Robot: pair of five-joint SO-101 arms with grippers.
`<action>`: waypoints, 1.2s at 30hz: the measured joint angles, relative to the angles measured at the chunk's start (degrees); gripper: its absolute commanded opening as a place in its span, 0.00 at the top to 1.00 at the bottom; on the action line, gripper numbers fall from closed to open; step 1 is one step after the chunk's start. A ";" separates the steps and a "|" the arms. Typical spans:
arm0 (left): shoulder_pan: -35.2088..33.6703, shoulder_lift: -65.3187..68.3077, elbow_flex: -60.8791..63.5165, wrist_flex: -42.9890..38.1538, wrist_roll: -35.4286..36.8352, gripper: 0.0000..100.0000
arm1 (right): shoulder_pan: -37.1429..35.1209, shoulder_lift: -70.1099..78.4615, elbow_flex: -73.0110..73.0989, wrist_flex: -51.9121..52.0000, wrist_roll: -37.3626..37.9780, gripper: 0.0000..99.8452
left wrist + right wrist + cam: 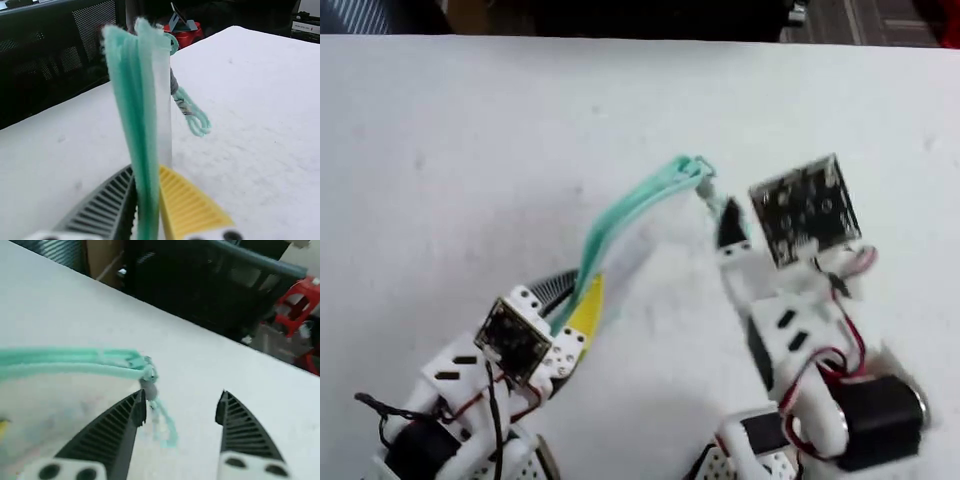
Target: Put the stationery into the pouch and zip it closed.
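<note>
One translucent pouch [620,225] with a teal zipper edge stands on edge near the middle of the white table [470,150]. In the high view it runs from 7 o'clock up toward 1 o'clock. Its zipper pull [703,183], trailing a teal cord loop [192,112], sits at the 1 o'clock end. The left gripper [575,295] pinches the 7 o'clock end between its grey and yellow fingers. The right gripper [182,400] sits at 5 o'clock of the pull, fingers spread wide, one tip just beside it.
</note>
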 measured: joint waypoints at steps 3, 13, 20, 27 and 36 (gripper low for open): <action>0.09 -0.26 1.05 -1.41 0.00 0.98 | -4.31 5.63 -4.22 1.14 -12.92 0.70; 0.44 -0.26 1.14 -1.67 -0.62 0.98 | -15.74 23.65 -17.85 2.37 -29.19 0.66; 0.44 -0.26 1.14 -1.67 -2.37 0.98 | -16.09 38.42 -28.13 9.85 -29.19 0.66; 0.44 0.26 1.14 -2.20 -2.55 0.98 | -12.31 48.00 -33.76 13.71 -28.92 0.88; 0.35 -0.09 1.14 -2.11 -2.46 0.98 | -11.87 49.93 -32.70 13.71 -15.30 0.98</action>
